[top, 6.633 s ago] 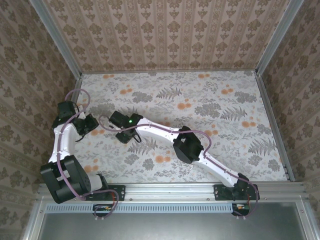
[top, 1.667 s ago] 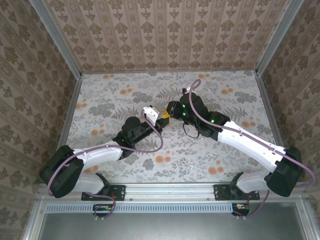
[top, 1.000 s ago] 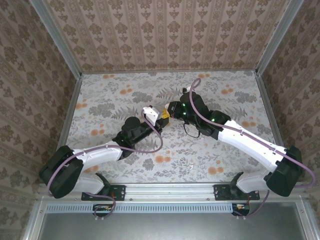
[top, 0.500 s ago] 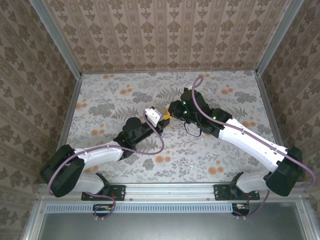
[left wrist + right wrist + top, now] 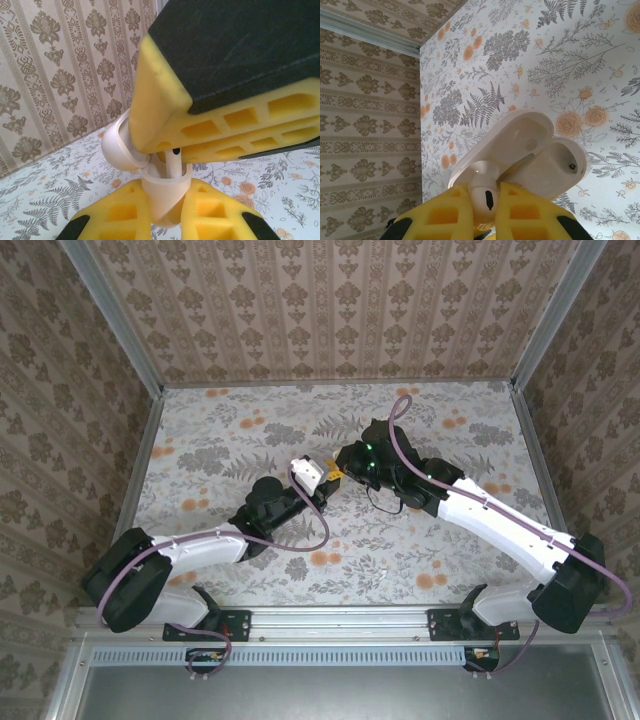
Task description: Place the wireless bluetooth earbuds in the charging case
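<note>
My left gripper is shut on the lower body of the charging case, a small white case held up above the table with its lid swung open to the left. From above, my right gripper is shut on one white earbud. Its stem reaches down into the case's mouth. In the right wrist view the open case lies just beyond the earbud, its two hollow halves facing me. In the top view the case sits between the left gripper and the right gripper at mid-table.
The floral tablecloth covers the table, and patterned walls close it in at the back and sides. Both arms meet near the centre, their cables looping above them.
The right gripper has risen high and moved across to the case, and its wrist has turned a long way. The left arm and case have shifted a long way to the right.
</note>
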Motion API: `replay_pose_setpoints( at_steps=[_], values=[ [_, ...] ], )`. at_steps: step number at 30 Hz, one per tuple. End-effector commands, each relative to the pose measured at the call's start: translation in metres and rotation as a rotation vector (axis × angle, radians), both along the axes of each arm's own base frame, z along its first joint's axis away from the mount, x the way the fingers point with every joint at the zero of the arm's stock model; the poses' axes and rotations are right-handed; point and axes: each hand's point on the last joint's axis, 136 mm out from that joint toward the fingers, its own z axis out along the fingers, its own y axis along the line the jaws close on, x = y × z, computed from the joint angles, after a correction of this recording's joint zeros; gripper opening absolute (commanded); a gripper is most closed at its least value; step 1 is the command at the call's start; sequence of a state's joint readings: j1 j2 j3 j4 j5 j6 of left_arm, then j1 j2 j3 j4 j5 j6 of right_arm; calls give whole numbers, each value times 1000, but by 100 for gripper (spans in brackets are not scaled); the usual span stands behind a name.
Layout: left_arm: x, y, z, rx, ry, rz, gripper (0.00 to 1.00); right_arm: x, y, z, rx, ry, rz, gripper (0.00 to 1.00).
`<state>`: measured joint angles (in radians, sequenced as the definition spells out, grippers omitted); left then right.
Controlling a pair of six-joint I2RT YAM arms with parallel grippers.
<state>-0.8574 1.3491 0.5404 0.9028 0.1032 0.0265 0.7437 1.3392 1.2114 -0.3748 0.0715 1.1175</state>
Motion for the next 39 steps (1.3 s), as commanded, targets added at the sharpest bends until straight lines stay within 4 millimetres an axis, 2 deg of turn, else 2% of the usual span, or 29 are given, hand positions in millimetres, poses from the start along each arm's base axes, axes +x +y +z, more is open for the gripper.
replay_pose_setpoints(
  at_steps=[1,4,25,30,35,39],
  values=[
    [1,3,20,-46,-68,24,0,-7,-3,-14,-6,69,-3,10],
    [1,4,20,-46,-70,29,0,-8,-2,-19,-15,85,1,15],
    [1,10,17,-43,-70,55,0,-11,-12,-6,-57,55,-3,42],
    [-4,9,17,-47,-64,18,0,-15,-29,19,-113,-26,-3,47],
    [-7,10,18,-90,8,-114,0,-22,-44,57,-145,-157,23,50],
    [-7,13,22,-107,28,-167,0,-24,-36,72,-195,-218,157,51]
  ],
)
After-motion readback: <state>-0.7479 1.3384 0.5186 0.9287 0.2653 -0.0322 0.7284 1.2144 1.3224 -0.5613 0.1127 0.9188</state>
